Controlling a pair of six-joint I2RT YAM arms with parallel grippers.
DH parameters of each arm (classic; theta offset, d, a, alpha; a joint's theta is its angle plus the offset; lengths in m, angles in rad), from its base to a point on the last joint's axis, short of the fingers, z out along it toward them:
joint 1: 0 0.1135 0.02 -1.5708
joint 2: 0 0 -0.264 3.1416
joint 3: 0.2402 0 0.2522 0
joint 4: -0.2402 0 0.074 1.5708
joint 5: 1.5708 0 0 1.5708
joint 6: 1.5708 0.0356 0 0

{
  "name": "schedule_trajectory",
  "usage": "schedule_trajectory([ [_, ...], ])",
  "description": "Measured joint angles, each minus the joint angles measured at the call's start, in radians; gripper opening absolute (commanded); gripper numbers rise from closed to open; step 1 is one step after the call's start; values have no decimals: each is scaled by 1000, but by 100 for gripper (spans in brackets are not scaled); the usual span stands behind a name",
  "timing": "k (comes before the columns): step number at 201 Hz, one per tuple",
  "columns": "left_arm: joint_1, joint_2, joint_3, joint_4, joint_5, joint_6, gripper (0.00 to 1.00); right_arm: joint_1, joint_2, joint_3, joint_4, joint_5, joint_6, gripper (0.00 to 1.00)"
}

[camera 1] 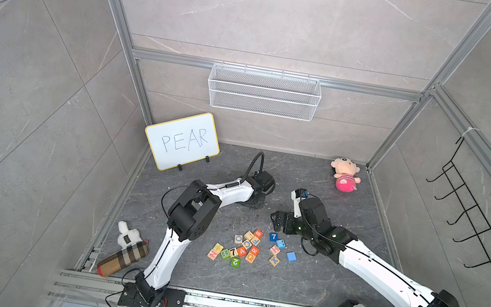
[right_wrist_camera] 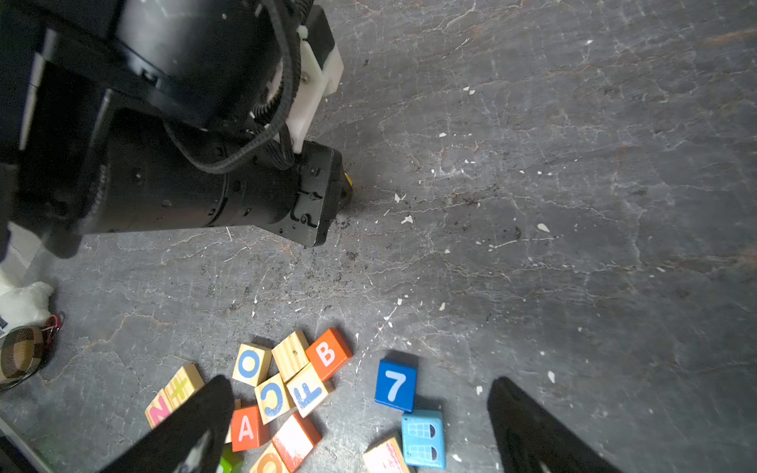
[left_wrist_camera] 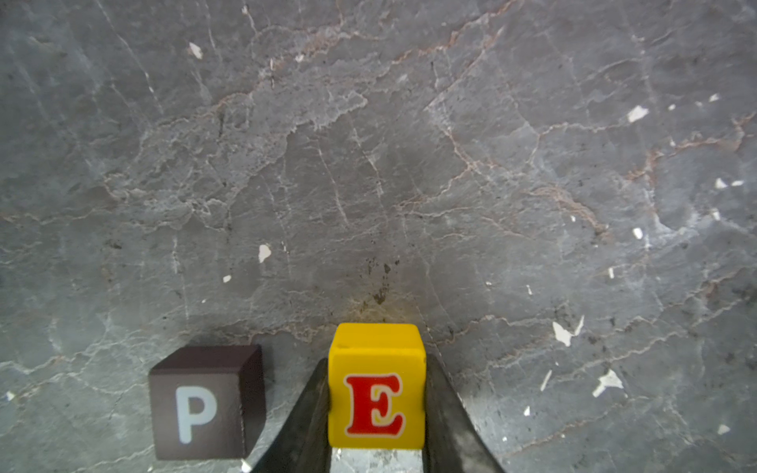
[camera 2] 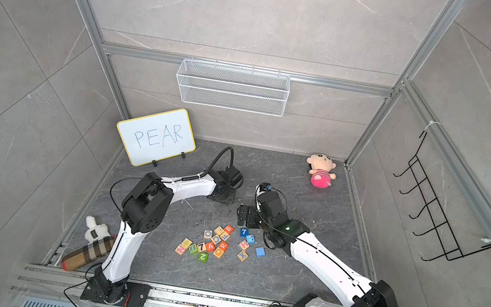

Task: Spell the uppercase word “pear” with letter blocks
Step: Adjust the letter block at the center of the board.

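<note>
Two letters in place or nearly so, two to fetch

The left fingers (left_wrist_camera: 311, 417) are clenched on the yellow E block (left_wrist_camera: 376, 393), holding it just beside the black P block (left_wrist_camera: 205, 403), which stands on the table (left_wrist_camera: 368, 164). Whether the E touches the surface I cannot tell. It is not yet released. The orange-red A block (camera 1: 242, 251) and R block (camera 1: 254, 250) lie in the loose pile, well apart from the P. The right fingers (right_wrist_camera: 528, 422) are spread wide and empty above that pile. By my judgement the task is about half done.

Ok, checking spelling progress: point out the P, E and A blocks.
P block (left_wrist_camera: 196, 403), left wrist view, lettered face.
E block (left_wrist_camera: 376, 403), left wrist view, lettered face.
A block (right_wrist_camera: 245, 429), right wrist view, lettered face.
</note>
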Motion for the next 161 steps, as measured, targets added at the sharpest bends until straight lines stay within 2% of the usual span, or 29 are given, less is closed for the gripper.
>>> schedule_trajectory([
  [25,0,-3,-3,-1,0,-3,20,0,0,-5,1,0,0,99],
  [54,-3,-5,-5,-1,0,-6,32,0,0,-5,6,0,0,99],
  [115,-5,-14,-14,-13,0,-10,39,0,0,-6,15,0,0,99],
  [161,-9,-34,-21,-28,0,-11,49,0,0,-6,15,0,0,99],
])
